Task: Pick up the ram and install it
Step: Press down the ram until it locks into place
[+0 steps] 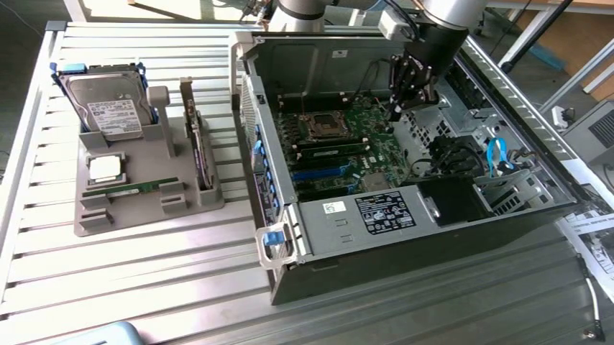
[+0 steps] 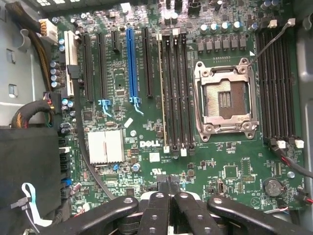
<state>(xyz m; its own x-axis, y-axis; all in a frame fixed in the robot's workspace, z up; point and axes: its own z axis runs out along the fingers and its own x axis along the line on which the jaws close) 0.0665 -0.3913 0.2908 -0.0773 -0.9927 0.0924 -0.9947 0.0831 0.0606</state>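
Observation:
A ram stick (image 1: pixel 129 189), long, thin and green, lies flat in the front slot of the grey holder (image 1: pixel 96 219) at the exterior view's left. My gripper (image 1: pixel 396 113) hangs inside the open computer case (image 1: pixel 384 208), above the motherboard (image 1: pixel 374 136) and well away from the holder. Its fingers are shut together with nothing between them, as the gripper (image 2: pixel 168 182) shows in the wrist view. On the board, a thin stick (image 2: pixel 162 88) stands edge-on in a memory slot beside the empty CPU socket (image 2: pixel 225 100). It appears as a green strip (image 1: pixel 331 149) in the exterior view.
The holder also carries a hard drive (image 1: pixel 111 104), a square silver CPU chip (image 1: pixel 103 167) and an upright expansion card (image 1: pixel 197 144). Black cable bundles (image 2: pixel 29 115) and a blue cable (image 1: pixel 496 154) lie inside the case. The case walls (image 1: pixel 254 144) stand around the board.

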